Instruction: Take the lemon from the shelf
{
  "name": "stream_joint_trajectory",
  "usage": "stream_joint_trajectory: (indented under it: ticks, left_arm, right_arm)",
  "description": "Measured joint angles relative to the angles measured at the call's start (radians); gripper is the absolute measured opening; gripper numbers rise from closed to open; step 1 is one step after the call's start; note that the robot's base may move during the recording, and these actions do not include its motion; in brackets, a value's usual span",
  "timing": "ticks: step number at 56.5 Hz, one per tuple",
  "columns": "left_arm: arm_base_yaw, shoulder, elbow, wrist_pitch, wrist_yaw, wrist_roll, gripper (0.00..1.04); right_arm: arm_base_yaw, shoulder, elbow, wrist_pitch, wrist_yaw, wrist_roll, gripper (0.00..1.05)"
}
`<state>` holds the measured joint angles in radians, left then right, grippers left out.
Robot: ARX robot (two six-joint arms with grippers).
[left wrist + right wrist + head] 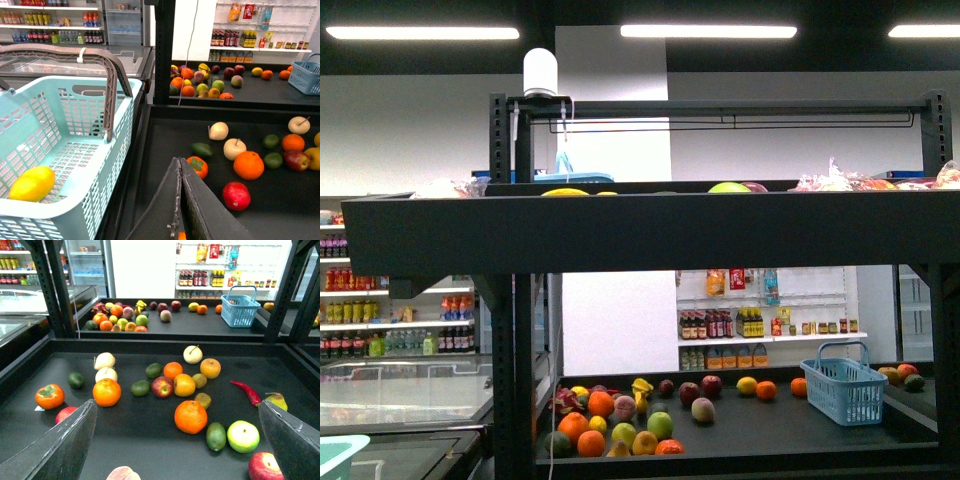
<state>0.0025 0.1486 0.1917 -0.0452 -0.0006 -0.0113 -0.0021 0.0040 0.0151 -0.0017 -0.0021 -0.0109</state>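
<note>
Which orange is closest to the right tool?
The big orange in the middle, beside a green avocado-shaped fruit. It lies nearest between the right tool's open fingers; the other big orange sits farther back by the pale fruit.

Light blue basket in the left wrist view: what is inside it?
One lemon lies on the floor of the light blue basket, near a corner. The rest of the visible floor is bare. The near rim and the handle hide small parts of the inside.

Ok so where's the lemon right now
In the left wrist view, the lemon lies in the light blue basket beside the black shelf, near the basket's front wall.
</note>
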Motion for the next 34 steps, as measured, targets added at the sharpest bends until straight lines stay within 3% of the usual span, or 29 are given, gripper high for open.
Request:
stream_joint_trajectory:
  ticks: [34]
  left_arm:
    - [0.0,-0.09,-0.128,0.032,0.0,0.0,0.03]
  right_arm:
    - [0.0,0.0,0.0,0.0,0.001,0.0,0.97]
